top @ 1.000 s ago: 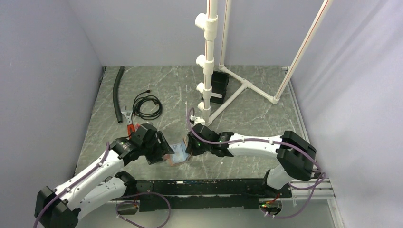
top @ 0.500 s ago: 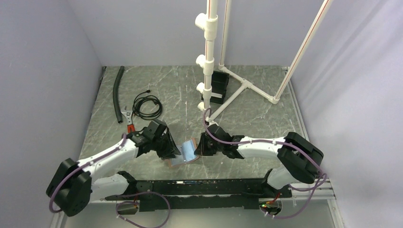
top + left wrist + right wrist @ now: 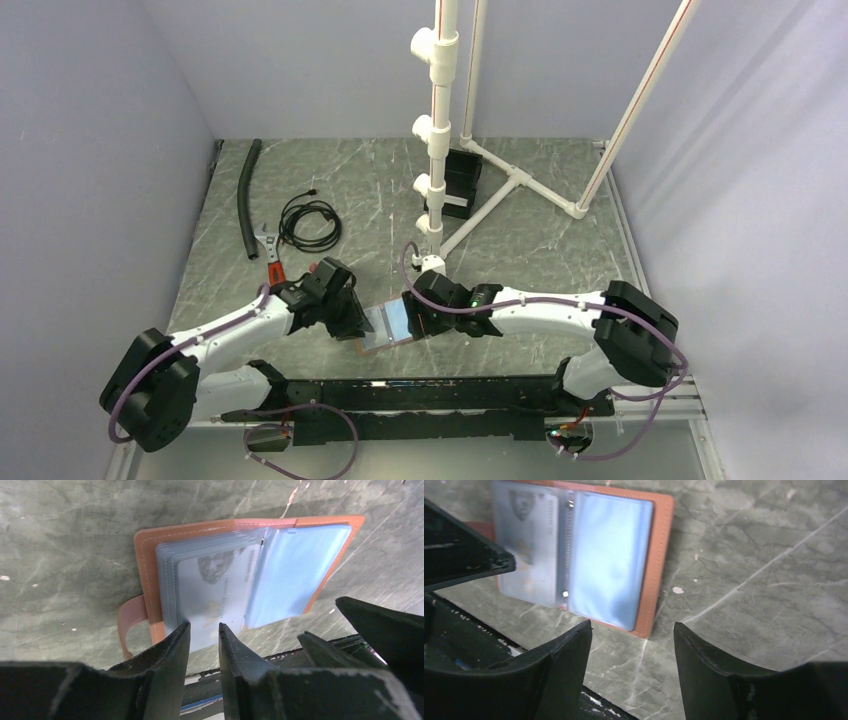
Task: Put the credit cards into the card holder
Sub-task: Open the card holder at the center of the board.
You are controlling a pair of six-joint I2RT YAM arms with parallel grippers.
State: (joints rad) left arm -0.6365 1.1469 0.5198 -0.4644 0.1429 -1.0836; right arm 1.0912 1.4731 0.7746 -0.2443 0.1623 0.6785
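The card holder [image 3: 386,325] lies open flat on the table near the front edge, tan-brown leather [image 3: 145,565] with glossy sleeves. A pale credit card [image 3: 210,597] with a portrait on it sits in the left sleeve, its near edge sticking out. My left gripper [image 3: 204,625] hovers over that edge, jaws narrowed with a gap still showing, gripping nothing I can see. The right panel's sleeve [image 3: 609,555] looks light blue. My right gripper [image 3: 631,624] stands open over bare table just off the holder's right edge [image 3: 659,555]. In the top view the grippers [image 3: 352,318] [image 3: 416,314] flank the holder.
A black hose [image 3: 246,195], a coiled cable [image 3: 309,222] and a red-handled adjustable wrench lie at the back left. A white pipe frame [image 3: 440,130] and a black box [image 3: 462,178] stand at the back centre. The arms' black base rail [image 3: 430,392] runs just in front of the holder.
The right gripper has opened and let go of the holder's right panel, which now lies flat instead of standing up. The left gripper's jaws have narrowed over the card.
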